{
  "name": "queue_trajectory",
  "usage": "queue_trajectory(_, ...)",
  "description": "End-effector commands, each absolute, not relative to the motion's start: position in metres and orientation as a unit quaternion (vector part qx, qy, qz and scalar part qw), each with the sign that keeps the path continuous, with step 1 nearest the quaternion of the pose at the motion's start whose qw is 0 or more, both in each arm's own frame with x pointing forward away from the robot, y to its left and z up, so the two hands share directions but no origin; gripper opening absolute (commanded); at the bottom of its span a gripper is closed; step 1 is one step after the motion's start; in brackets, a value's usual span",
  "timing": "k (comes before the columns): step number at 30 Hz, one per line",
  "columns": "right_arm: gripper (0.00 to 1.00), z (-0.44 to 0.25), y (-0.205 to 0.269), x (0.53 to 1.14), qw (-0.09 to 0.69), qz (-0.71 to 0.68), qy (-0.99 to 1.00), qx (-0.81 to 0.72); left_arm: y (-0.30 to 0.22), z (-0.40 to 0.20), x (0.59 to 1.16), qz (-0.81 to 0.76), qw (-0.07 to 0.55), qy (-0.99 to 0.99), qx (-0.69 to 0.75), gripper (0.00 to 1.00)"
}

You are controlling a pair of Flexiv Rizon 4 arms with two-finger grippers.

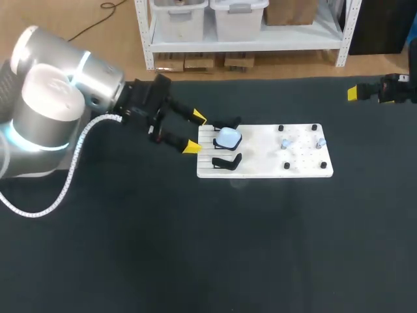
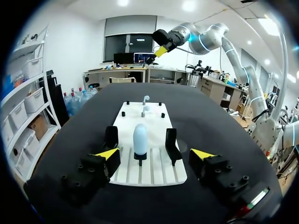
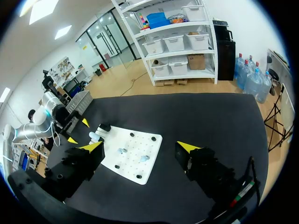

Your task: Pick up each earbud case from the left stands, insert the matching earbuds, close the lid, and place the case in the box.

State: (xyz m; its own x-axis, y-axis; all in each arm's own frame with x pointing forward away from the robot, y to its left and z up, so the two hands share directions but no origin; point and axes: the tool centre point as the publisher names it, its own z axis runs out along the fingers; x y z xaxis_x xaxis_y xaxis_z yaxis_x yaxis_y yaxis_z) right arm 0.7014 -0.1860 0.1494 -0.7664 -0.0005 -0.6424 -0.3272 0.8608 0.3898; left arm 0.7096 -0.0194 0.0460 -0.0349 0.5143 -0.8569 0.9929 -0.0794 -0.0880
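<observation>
While the pale blue earbud case [image 1: 228,137] sits on the middle stand [image 2: 140,157] at the left end of the white board [image 1: 267,166], my left gripper [image 1: 195,132] hangs wide open just left of it; right gripper [image 3: 139,147] is open too, far right.

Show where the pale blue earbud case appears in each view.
Head view: earbud case on the white board's left end.
Left wrist view: earbud case just ahead of the left end effector.
Right wrist view: earbud case at the board's end nearest the left end effector.
Shared landmark: white board.

Black stands [image 2: 171,144] flank the earbud case [image 2: 140,139]; above it lies open.
</observation>
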Motion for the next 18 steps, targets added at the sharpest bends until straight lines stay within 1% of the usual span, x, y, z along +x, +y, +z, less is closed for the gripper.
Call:
queue_trajectory(1, 1.0, 0.15, -0.186, 0.701, 0.33, 0.247, 0.907, -0.09, -0.026, 0.04, 0.714, -0.391, 0.308, 0.609, 0.618, 0.94)
queue_trajectory(3, 1.0, 0.15, -0.186, 0.701, 0.33, 0.247, 0.907, -0.09, -0.029, 0.039, 0.716, -0.391, 0.308, 0.61, 0.616, 0.91)
queue_trajectory(18, 1.0, 0.15, -0.186, 0.701, 0.33, 0.247, 0.907, -0.09, -0.045, 0.028, 0.717, -0.397, 0.294, 0.619, 0.611, 0.88)
